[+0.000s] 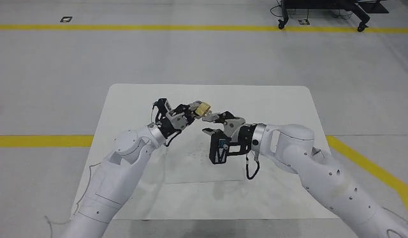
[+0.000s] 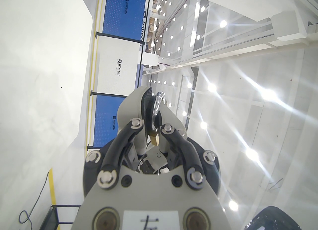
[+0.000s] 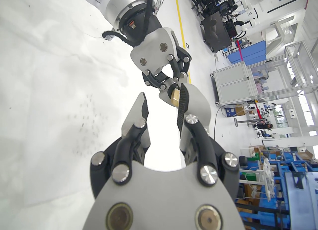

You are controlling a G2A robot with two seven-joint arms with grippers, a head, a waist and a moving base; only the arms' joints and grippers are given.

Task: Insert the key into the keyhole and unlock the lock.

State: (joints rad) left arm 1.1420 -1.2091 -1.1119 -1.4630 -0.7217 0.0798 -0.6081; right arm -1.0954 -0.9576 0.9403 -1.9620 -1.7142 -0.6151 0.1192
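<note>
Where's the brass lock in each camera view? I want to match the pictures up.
Top view: lock over the table's middle, at the left end effector's tip.
Left wrist view: lock pinched between its own fingers.
Right wrist view: lock just beyond the open right end effector.
Shared landmark: the left end effector clamping it.

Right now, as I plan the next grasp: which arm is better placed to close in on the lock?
Right. The left gripper is shut on the brass lock, so it is occupied. The right gripper is open and empty, with one finger right beside the lock.
</note>
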